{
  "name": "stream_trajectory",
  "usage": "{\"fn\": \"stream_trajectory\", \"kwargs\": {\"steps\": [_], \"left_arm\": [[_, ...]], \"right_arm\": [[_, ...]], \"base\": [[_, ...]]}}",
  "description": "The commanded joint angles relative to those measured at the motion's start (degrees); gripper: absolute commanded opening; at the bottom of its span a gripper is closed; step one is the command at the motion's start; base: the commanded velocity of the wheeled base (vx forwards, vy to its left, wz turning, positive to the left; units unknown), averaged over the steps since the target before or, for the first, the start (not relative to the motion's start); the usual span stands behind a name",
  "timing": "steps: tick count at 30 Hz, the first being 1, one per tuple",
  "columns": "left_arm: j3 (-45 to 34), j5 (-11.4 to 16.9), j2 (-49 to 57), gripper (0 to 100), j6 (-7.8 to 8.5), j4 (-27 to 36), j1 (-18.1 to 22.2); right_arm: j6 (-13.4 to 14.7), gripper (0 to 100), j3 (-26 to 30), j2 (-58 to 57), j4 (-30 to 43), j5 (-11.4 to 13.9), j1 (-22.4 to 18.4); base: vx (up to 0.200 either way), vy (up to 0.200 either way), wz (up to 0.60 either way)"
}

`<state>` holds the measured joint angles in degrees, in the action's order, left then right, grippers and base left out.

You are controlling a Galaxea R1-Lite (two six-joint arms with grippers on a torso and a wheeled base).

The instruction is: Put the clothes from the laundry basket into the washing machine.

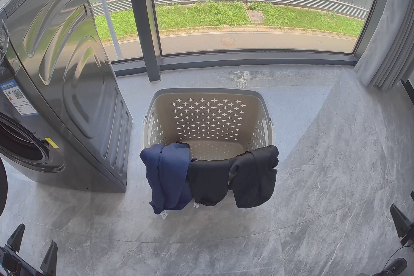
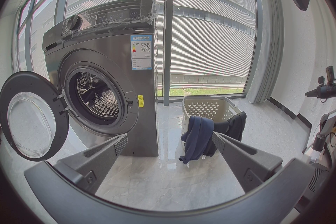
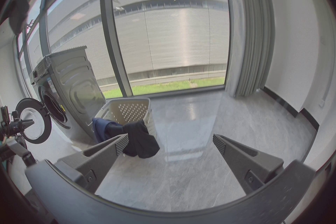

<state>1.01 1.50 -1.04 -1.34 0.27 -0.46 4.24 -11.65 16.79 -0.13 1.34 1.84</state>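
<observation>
I see left gripper (image 2: 168, 137) and right gripper (image 3: 169, 137) spread wide, empty. All clothes (image 1: 210, 180) hang over near rim of basket (image 1: 207, 92) (one navy, rest black). To its left, washer (image 1: 69, 83), door (image 2: 31, 116) open.

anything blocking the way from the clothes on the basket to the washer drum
Nothing visible does. The door of the washing machine is swung open, leaving the drum opening clear, and only bare floor lies between it and the clothes draped over the laundry basket rim.
</observation>
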Motion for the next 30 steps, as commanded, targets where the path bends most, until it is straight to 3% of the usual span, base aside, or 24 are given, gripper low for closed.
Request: {"fn": "stream_trajectory", "kwargs": {"steps": [1, 8, 17, 24, 27, 28, 30], "left_arm": [[-0.9, 0.0, 0.6, 100, -0.15, 0.0, 0.0], [-0.9, 0.0, 0.6, 100, -0.07, 0.0, 0.0], [-0.9, 0.0, 0.6, 100, -0.07, 0.0, 0.0], [-0.9, 0.0, 0.6, 100, -0.15, 0.0, 0.0], [-0.9, 0.0, 0.6, 100, -0.15, 0.0, 0.0], [-0.9, 0.0, 0.6, 100, -0.15, 0.0, 0.0], [-0.9, 0.0, 0.6, 100, -0.15, 0.0, 0.0]], "right_arm": [[2.5, 100, -3.6, 33.3, -6.5, 1.8, 1.6], [3.8, 100, -3.0, 51.9, -20.8, 1.6, 5.8], [12.1, 100, -6.7, 62.1, -21.5, 1.0, 17.1], [14.0, 100, -10.4, 70.6, -23.9, 0.9, 19.1], [14.8, 100, -12.3, 75.4, -27.2, -1.7, 19.4], [16.8, 100, -13.0, 78.6, -29.6, -3.4, 20.8], [18.4, 100, -13.3, 80.8, -31.8, -4.1, 22.4]], "base": [[0.0, 0.0, 0.0], [0.0, 0.0, 0.0], [0.0, 0.0, 0.0], [0.0, 0.0, 0.0], [0.0, 0.0, 0.0], [0.0, 0.0, 0.0], [0.0, 0.0, 0.0]]}}
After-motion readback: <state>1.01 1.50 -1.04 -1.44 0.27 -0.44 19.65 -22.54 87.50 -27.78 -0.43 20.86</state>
